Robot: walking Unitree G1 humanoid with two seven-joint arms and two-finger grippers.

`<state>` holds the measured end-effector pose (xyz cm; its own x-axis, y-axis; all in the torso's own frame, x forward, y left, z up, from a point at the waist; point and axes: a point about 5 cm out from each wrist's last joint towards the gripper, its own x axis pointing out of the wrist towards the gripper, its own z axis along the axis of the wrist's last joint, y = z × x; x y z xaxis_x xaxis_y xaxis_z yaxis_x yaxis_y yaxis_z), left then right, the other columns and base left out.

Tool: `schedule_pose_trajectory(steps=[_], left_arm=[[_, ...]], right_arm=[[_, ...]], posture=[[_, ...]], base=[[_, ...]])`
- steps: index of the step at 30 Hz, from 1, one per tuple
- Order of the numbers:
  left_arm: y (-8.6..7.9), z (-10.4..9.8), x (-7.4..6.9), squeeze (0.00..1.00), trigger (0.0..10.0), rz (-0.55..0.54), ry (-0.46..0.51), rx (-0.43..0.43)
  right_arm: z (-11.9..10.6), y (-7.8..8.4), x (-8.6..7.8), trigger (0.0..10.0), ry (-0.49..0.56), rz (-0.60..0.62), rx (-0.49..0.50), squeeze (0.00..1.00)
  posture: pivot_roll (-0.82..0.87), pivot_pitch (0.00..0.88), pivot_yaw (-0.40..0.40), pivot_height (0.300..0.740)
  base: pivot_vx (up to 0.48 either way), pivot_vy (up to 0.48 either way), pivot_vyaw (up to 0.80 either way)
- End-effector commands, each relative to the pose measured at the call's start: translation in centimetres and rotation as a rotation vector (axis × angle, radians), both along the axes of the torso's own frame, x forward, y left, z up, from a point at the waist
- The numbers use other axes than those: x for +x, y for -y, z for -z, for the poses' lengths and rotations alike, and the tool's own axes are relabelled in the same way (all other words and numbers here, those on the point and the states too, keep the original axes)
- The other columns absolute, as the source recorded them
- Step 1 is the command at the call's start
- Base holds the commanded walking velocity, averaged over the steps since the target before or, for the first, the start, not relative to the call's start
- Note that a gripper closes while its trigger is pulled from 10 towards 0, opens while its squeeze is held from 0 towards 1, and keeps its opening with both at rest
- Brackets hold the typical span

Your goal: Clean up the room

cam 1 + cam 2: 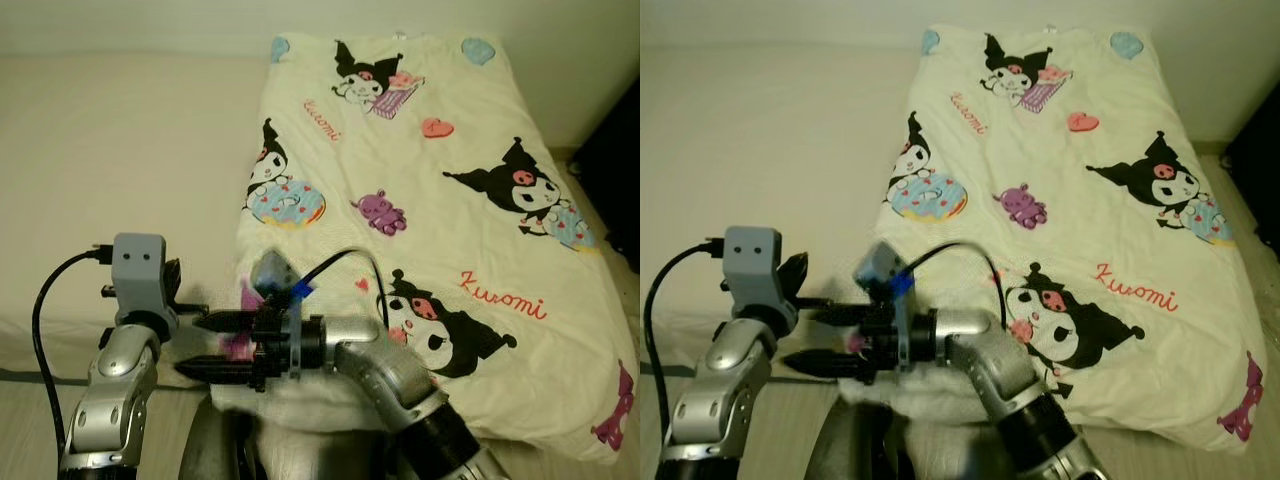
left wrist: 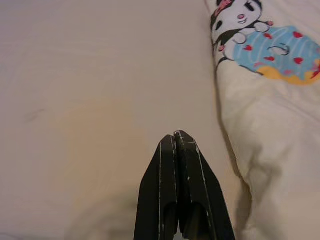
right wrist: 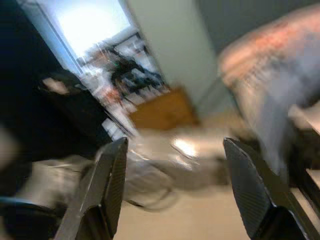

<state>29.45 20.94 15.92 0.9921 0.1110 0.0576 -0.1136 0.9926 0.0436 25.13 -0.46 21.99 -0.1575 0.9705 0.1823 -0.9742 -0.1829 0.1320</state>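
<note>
At the foot of the bed [image 1: 120, 180], right gripper [image 1: 215, 347] sits at the near-left corner of the Kuromi blanket [image 1: 450, 200], fingers [image 1: 222, 321] spread apart with nothing between them, pointing sideways across the robot's front toward the left arm. Its wrist view is smeared with blur, so I can't read whether the tips touch fabric. Left gripper [image 2: 179, 165] has its fingers pressed together, empty, hovering over the bare cream sheet just beside the blanket's left edge. Blanket lies flat over the right half of the mattress, left half uncovered, near edge hanging off the end. Risks as I see them: the two arms are close and crossing in front of the torso, so a swing could knock the right fingers into the left wrist camera block [image 1: 138, 268]; the black cable [image 1: 50, 300] looping off the left arm could snag; a shallow pinch on the thick corner would likely slip and drag only a fold; pulling one corner would skew the whole thing. Count: one bed, one blanket, two grippers, two cables (second [image 1: 350, 258] on the right arm). Printed on the blanket: four Kuromi figures, one purple critter [image 1: 380, 212], two "Kuromi" scripts.
</note>
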Motion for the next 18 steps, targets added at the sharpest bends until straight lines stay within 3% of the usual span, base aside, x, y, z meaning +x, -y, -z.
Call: schedule_pose_trajectory(steps=[1, 2, 3, 4, 6, 7, 8, 10, 12, 13, 14, 18], left_arm=[[-0.8, 0.4, -0.2, 0.00, 10.0, -0.025, -0.015, 0.011], [-0.8, 0.4, -0.2, 0.00, 10.0, -0.025, -0.015, 0.011], [-1.1, 0.4, -0.2, 0.00, 10.0, -0.033, -0.013, 0.013], [-1.3, 0.4, -0.1, 0.00, 10.0, -0.037, -0.012, 0.015], [-1.3, 0.4, -0.1, 0.00, 10.0, -0.037, -0.012, 0.015], [-1.3, 0.4, -0.1, 0.00, 10.0, -0.022, -0.015, 0.012], [-1.3, 0.4, -0.1, 0.00, 10.0, -0.022, -0.015, 0.012], [0.6, 0.4, -0.1, 0.00, 10.0, 0.154, -0.016, -0.022], [3.9, 0.2, -0.9, 0.00, 10.0, 0.408, -0.005, -0.060], [3.9, 0.2, -0.9, 0.00, 10.0, 0.408, -0.005, -0.060], [5.1, 0.4, -1.3, 0.00, 10.0, 0.495, -0.011, -0.059], [6.9, 1.4, -2.3, 0.00, 10.0, 0.615, -0.060, -0.012]], right_arm=[[-0.8, 0.6, -0.7, 10.0, -0.012, -0.062, 0.027, 0.00], [-0.8, 0.6, -0.7, 10.0, -0.012, -0.062, 0.027, 0.00], [-1.1, 2.1, -0.1, 10.0, 0.046, -0.030, -0.028, 0.00], [-0.5, 4.0, 0.9, 10.0, 0.115, 0.047, -0.144, 0.00], [-0.5, 4.0, 0.9, 10.0, 0.115, 0.047, -0.144, 0.00], [0.5, 6.1, 2.0, 10.0, 0.178, 0.134, -0.290, 0.00], [0.5, 6.1, 2.0, 10.0, 0.178, 0.134, -0.290, 0.00], [3.4, 10.2, 3.7, 10.0, 0.225, 0.322, -0.569, 0.00], [5.3, 12.8, 4.7, 10.0, 0.229, 0.505, -0.698, 0.00], [5.3, 12.8, 4.7, 10.0, 0.229, 0.505, -0.698, 0.00], [5.6, 13.5, 5.0, 10.0, 0.217, 0.590, -0.719, 0.00], [5.9, 14.2, 5.2, 10.0, 0.174, 0.695, -0.721, 0.00]], posture=[[0.00, 0.258, 0.030, 0.579], [0.00, 0.258, 0.030, 0.579], [0.00, 0.256, 0.028, 0.579], [0.00, 0.256, 0.028, 0.579], [0.00, 0.256, 0.028, 0.579], [-0.01, 0.252, 0.029, 0.579], [-0.01, 0.252, 0.029, 0.579], [-0.01, 0.249, 0.030, 0.579], [-0.02, 0.247, 0.036, 0.579], [-0.02, 0.247, 0.036, 0.579], [-0.02, 0.247, 0.036, 0.579], [-0.02, 0.247, 0.036, 0.579]], base=[[0.000, 0.000, 0.00], [0.000, 0.000, 0.00], [0.000, 0.000, 0.00], [0.000, 0.000, 0.00], [0.000, 0.000, 0.00], [0.000, 0.000, 0.00], [0.000, 0.000, 0.00], [0.000, 0.000, 0.00], [0.000, 0.000, 0.00], [0.000, 0.000, 0.00], [0.000, 0.000, 0.00], [0.000, 0.000, 0.00]])
